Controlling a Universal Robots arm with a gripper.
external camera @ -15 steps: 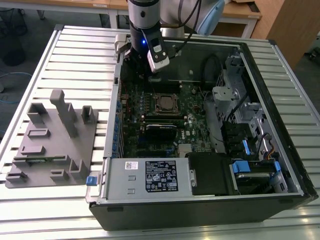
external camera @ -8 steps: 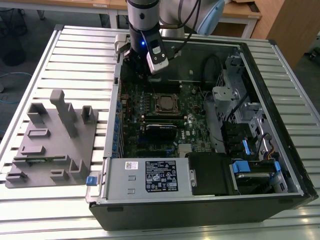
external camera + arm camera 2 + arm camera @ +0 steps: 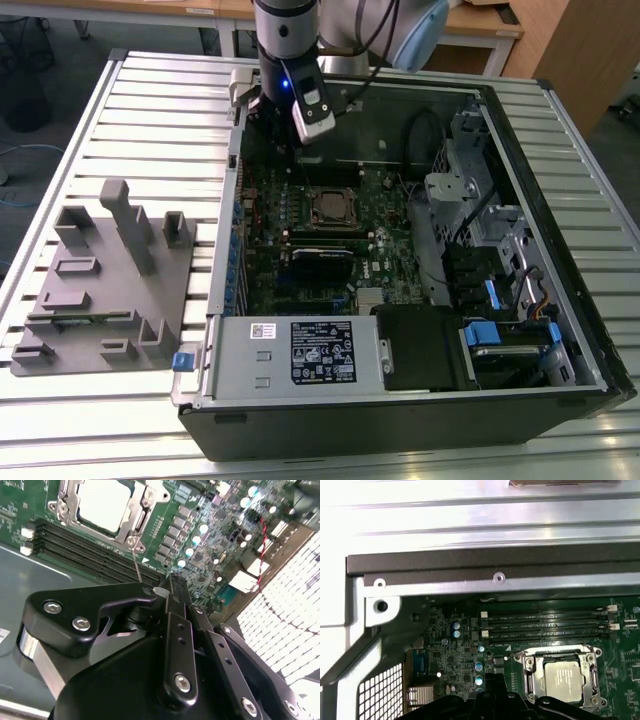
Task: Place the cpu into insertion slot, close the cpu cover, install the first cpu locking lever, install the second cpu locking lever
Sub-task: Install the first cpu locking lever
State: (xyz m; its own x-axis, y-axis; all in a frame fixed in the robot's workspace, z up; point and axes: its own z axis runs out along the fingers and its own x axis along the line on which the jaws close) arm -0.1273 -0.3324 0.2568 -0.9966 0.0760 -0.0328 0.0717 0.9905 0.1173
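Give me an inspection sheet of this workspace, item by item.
Surface: slatted metal table carrying an open computer case.
Job's things: cpu lies on the motherboard; cpu cover sits flat around it.
Clutter: grey fixture block on the table, at the exterior view's left of the case.
Grippers: gripper hangs over the motherboard by the memory slots, near the cpu.
Cables: black cable looped inside the case; red-black twisted wires.
Surroundings: wooden desks behind the table.
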